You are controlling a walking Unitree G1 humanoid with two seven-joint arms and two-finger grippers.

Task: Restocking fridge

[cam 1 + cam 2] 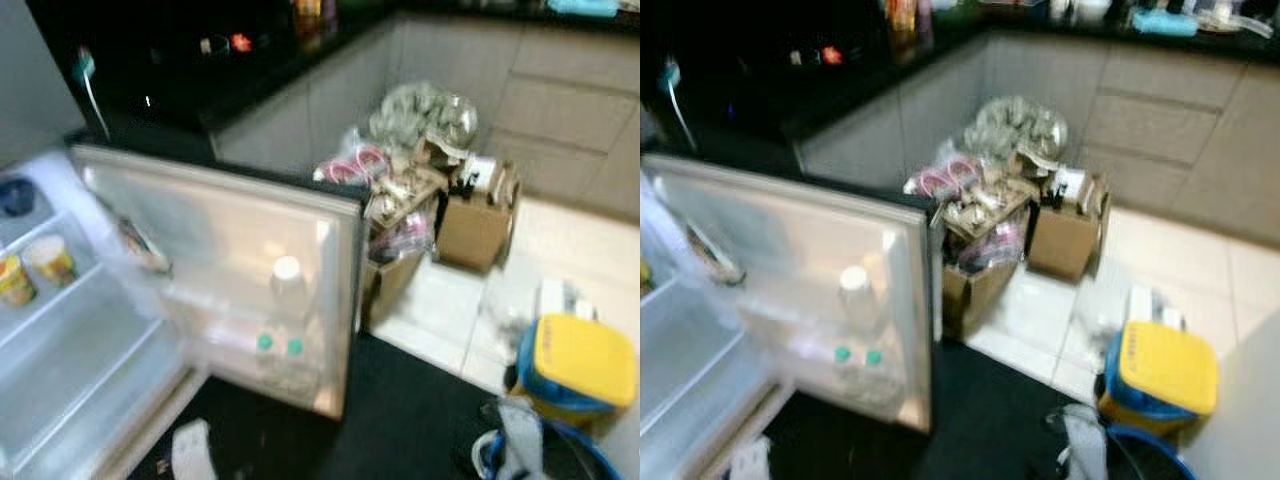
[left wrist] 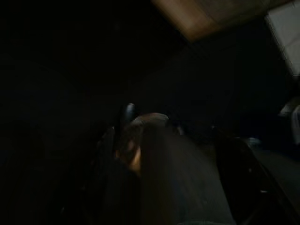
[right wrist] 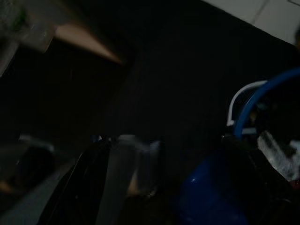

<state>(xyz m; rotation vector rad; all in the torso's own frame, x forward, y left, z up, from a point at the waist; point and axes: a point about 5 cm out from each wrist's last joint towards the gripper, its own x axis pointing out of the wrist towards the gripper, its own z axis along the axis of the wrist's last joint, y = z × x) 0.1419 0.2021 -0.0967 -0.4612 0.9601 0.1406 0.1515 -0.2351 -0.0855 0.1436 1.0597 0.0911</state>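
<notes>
The small fridge [image 1: 70, 370] stands open at my left, its door [image 1: 225, 265] swung out toward me. In the door rack stand a white-capped bottle [image 1: 287, 285] and two green-capped bottles [image 1: 278, 360]. Two printed cups [image 1: 35, 268] sit on an upper fridge shelf, and the lower shelves look bare. A blue basket [image 1: 540, 455] with a yellow pack [image 1: 582, 362] rests on the floor at my right. Both wrist views are very dark. A pale bottle-like shape [image 2: 159, 159] lies at my left gripper [image 2: 154, 140], and a similar pale shape [image 3: 129, 164] lies at my right gripper [image 3: 136, 159].
A black counter [image 1: 200, 70] runs behind the fridge. Open cardboard boxes [image 1: 470, 215] stuffed with bags and clutter stand in the cabinet corner. A dark mat [image 1: 400, 420] covers the floor before the fridge, with white tiles [image 1: 560, 250] beyond. My left gripper is by the door.
</notes>
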